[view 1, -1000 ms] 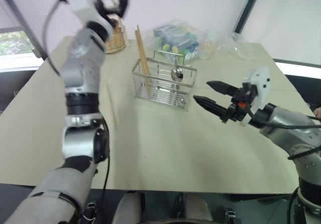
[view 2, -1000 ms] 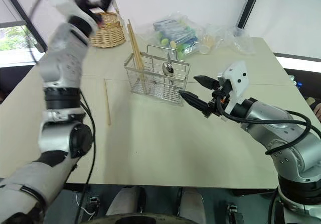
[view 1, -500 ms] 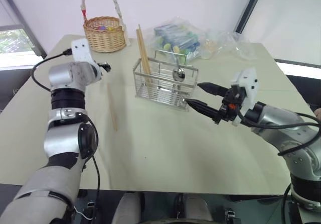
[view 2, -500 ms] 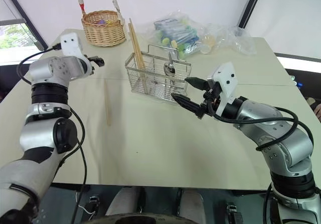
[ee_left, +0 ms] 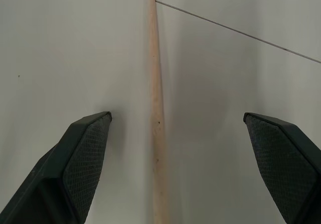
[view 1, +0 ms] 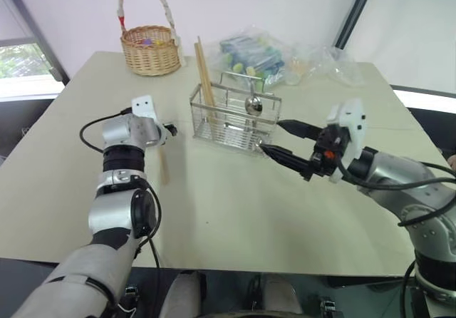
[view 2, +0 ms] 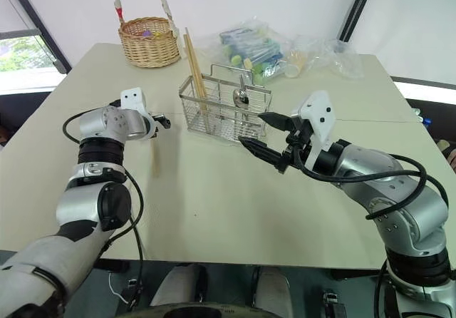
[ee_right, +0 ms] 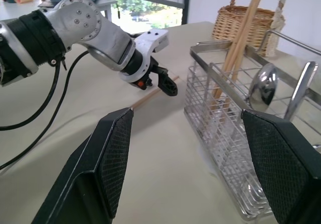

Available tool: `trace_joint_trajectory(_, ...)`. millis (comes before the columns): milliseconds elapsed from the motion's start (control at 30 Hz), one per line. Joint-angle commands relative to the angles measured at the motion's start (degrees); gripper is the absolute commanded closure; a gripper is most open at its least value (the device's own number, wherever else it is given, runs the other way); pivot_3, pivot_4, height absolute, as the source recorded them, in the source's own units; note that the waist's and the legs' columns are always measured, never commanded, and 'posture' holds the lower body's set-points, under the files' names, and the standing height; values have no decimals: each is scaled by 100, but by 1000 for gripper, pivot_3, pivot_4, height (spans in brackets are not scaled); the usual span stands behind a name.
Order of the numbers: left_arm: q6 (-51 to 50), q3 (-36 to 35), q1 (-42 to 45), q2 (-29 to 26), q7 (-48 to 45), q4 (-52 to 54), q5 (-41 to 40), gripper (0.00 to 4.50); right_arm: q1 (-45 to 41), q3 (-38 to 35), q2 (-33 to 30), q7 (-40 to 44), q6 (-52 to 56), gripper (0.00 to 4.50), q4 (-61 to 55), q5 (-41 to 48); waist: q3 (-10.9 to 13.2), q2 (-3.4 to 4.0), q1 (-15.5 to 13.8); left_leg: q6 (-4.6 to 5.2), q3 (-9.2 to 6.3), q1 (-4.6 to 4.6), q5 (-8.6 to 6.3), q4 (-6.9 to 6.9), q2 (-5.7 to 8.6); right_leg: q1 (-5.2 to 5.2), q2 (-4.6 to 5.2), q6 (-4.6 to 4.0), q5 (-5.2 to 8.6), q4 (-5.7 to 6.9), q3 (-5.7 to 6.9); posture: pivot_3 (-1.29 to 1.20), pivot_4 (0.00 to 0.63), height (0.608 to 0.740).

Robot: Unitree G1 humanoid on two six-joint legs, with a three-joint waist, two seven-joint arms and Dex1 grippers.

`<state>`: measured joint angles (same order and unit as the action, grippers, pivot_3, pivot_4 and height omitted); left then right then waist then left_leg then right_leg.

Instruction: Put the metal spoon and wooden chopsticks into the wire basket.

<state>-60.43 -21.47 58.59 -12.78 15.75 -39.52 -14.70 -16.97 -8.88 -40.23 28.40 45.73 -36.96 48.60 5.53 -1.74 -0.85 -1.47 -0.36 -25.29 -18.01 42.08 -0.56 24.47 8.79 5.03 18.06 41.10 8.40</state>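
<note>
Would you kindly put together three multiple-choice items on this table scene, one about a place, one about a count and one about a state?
1. Where is the spoon?
A. In the wire basket
B. Flat on the table
C. In the wicker basket

2. How many chopsticks lie loose on the table?
A. None
B. One
C. Three

3. How is the left gripper?
A. Shut on a chopstick
B. Shut on the spoon
C. Open over a chopstick

Answers:
1. A: the spoon stands upright in a compartment of the wire basket, beside the chopsticks already in it.
2. B: a single loose chopstick lies on the table near the left gripper.
3. C: in the left wrist view its fingers stand wide apart on either side of the loose chopstick, not touching it.
</note>
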Motion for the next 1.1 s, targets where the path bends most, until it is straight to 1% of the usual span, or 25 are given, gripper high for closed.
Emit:
trace_joint_trajectory(33,-12,-156,-140,104,150,-87,-1,279,18,-213,-21,-50,-64,957,-196,72,-4,5,0,-1,0,0,0,0,0,0,0,0,0,0,0,0,150,628)
trace_joint_trajectory(100,28,-217,-138,123,198,-99,-6,934,29,-235,-9,-80,-61,957,-196,81,-9,13,0,0,1,0,0,-1,0,0,0,0,0,0,0,0,150,628)
trace_joint_trajectory(200,91,-182,-67,109,173,-112,38,2423,35,-252,9,-116,-60,957,-196,103,-9,14,-29,0,0,0,0,0,0,0,0,0,0,0,1,0,150,628)
trace_joint_trajectory(333,176,-131,19,58,129,-119,85,4478,15,-237,8,-126,-77,957,-179,96,-9,14,-143,0,2,-1,0,5,1,0,0,0,0,0,1,0,150,628)
trace_joint_trajectory(433,426,-70,83,-27,87,-116,162,4478,2,-240,11,-119,-88,957,-139,85,-9,12,-152,0,1,-2,0,4,1,1,0,0,0,-1,2,0,150,628)
trace_joint_trajectory(533,1097,-285,281,-150,96,-126,92,4478,2,-247,-5,-88,-98,957,-113,72,-4,5,-145,0,2,-5,0,4,0,4,-1,0,0,-1,1,0,150,628)
trace_joint_trajectory(700,3161,-299,881,-438,-517,-268,49,4478,-26,-274,-54,-31,-85,957,-51,60,8,-14,-143,-4,2,-13,2,2,-6,17,-4,-4,-2,0,2,0,150,628)
trace_joint_trajectory(800,4252,-425,1391,-423,-1137,-188,-275,4478,-44,-284,-106,1,-53,957,-56,67,8,-14,-164,-10,6,-17,5,3,-4,13,-1,-4,-2,-1,3,0,150,628)
trace_joint_trajectory(867,4711,-469,1704,-353,-1527,-77,-502,4478,-61,-306,-131,7,-29,957,-61,91,8,-14,-162,-20,7,-18,10,3,1,7,3,-3,-2,-9,4,0,150,628)
trace_joint_trajectory(967,4963,-256,1981,-199,-2055,45,-637,4478,-91,-331,-134,-63,-8,957,-39,83,6,-12,-145,-17,14,-16,9,4,7,4,10,-3,-2,-13,4,0,150,628)
trace_joint_trajectory(1033,4790,-65,1949,34,-2389,238,-772,4478,-94,-355,-109,-154,9,957,-13,68,3,-5,-145,-15,15,-12,8,3,7,2,9,-2,-2,-12,4,0,150,628)
trace_joint_trajectory(1100,4751,227,1751,242,-2707,560,-759,4478,-69,-364,-111,-184,-4,957,-22,50,3,-5,-150,10,10,-9,-5,3,5,0,4,-2,-2,-7,7,0,150,628)
